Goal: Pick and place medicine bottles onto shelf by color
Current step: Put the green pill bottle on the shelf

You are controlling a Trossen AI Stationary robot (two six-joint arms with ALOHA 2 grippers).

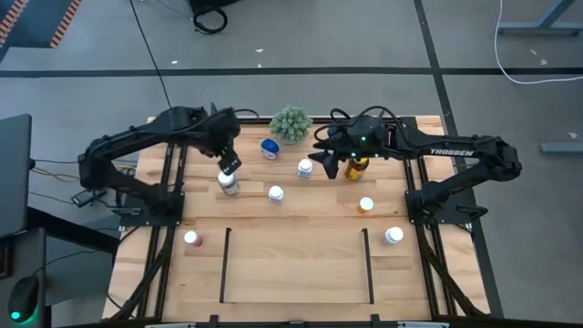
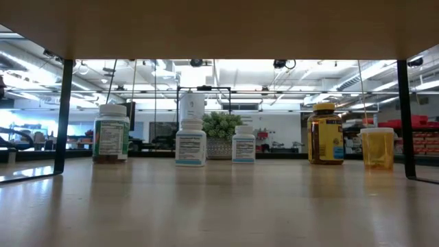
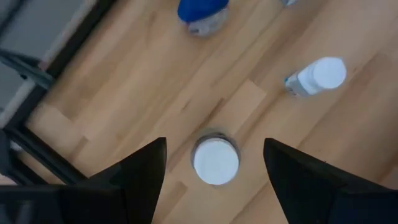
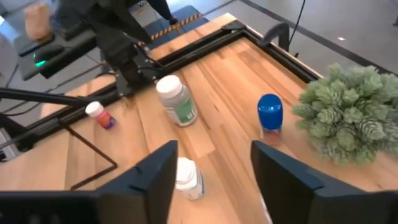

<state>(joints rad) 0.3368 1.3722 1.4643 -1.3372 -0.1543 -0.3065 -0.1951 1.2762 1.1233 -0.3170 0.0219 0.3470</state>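
Currently you have: left pincer (image 3: 214,163) open over a white-capped bottle (image 3: 216,160); right pincer (image 4: 213,163) open beside the amber bottle (image 1: 357,168).

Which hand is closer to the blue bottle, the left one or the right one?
The left hand is closer, open above a white-capped bottle just beside the blue bottle. The right hand is farther away, past another white-capped bottle.

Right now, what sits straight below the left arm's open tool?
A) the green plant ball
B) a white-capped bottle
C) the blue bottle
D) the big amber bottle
B: the left wrist view shows the left tool open with a white-capped bottle on the wood between its fingers, while the blue bottle lies farther off.
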